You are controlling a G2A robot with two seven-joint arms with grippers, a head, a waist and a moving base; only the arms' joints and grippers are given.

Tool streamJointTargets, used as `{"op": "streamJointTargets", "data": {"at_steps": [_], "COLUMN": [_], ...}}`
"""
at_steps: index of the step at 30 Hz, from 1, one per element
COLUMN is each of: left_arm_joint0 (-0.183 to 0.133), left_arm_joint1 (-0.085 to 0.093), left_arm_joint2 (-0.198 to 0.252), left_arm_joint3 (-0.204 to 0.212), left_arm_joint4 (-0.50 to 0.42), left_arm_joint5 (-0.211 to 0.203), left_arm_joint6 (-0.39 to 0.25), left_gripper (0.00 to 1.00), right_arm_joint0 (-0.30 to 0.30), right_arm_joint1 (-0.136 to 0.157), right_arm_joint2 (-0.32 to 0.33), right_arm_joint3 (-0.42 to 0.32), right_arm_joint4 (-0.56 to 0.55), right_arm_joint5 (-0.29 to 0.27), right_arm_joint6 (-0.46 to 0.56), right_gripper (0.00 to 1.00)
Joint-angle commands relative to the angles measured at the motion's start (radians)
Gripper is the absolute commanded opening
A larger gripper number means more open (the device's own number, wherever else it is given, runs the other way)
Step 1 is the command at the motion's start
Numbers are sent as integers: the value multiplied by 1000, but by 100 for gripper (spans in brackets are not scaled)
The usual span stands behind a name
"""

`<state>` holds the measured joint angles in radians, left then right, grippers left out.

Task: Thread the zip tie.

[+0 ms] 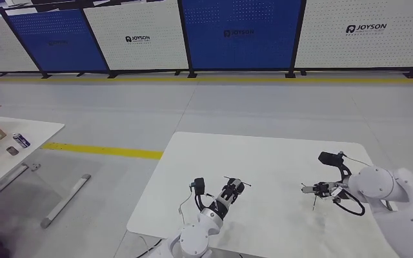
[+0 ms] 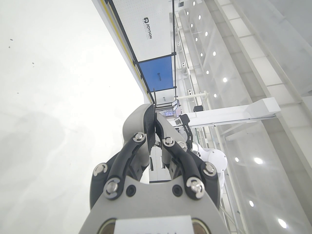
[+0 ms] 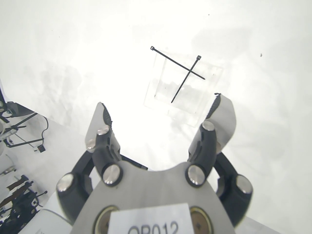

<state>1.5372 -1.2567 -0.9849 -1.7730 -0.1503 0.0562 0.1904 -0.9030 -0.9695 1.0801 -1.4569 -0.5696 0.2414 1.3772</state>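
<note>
These ties are featherweight, thin and springy, stiff enough along their length to push through a head but quick to flex or skate away on a smooth surface, so I'd judge the best hold is on the strap close to the end being worked, leaving the head or tip free.

My left pincer (image 2: 154,109) is closed tight, pads pressed together on a black zip tie (image 2: 154,96). A short end pokes out past the fingertips, and the pincer is raised clear of the desk (image 1: 271,155), near its front edge.

My right pincer (image 3: 159,101) is wide open and holds nothing, touching nothing. It hangs over the right side of the desk, aimed at the crossed zip ties (image 3: 190,70). These lie one over the other on a clear square plate (image 3: 168,93), each with its little square head at the far end. The plate looks slick, so I expect a tie to slide if I nudge it sideways.
</note>
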Motion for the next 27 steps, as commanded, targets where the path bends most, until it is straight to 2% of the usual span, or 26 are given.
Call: {"op": "streamJointTargets", "data": {"at_steps": [1, 2, 6, 12, 21, 27], "left_arm_joint0": [0, 0, 0, 0, 0, 0], "left_arm_joint1": [0, 0, 0, 0, 0, 0], "left_arm_joint2": [0, 0, 0, 0, 0, 0], "left_arm_joint3": [0, 0, 0, 0, 0, 0], "left_arm_joint4": [0, 0, 0, 0, 0, 0], "left_arm_joint5": [0, 0, 0, 0, 0, 0], "left_arm_joint6": [0, 0, 0, 0, 0, 0], "left_gripper": [0, 0, 0, 0, 0, 0], "right_arm_joint0": [5, 8, 27, 73, 151, 212], "right_arm_joint1": [-1, -2, -6, -7, -22, -47], "right_arm_joint2": [-9, -15, -49, -110, -198, -243], "right_arm_joint3": [0, 2, 23, 72, 185, 291], "right_arm_joint4": [-13, -17, -23, -27, 15, 28], "right_arm_joint5": [11, 16, 47, 99, 99, 99], "right_arm_joint6": [12, 13, 13, 13, 13, 13], "right_gripper": [22, 16, 21, 19, 22, 27]}}
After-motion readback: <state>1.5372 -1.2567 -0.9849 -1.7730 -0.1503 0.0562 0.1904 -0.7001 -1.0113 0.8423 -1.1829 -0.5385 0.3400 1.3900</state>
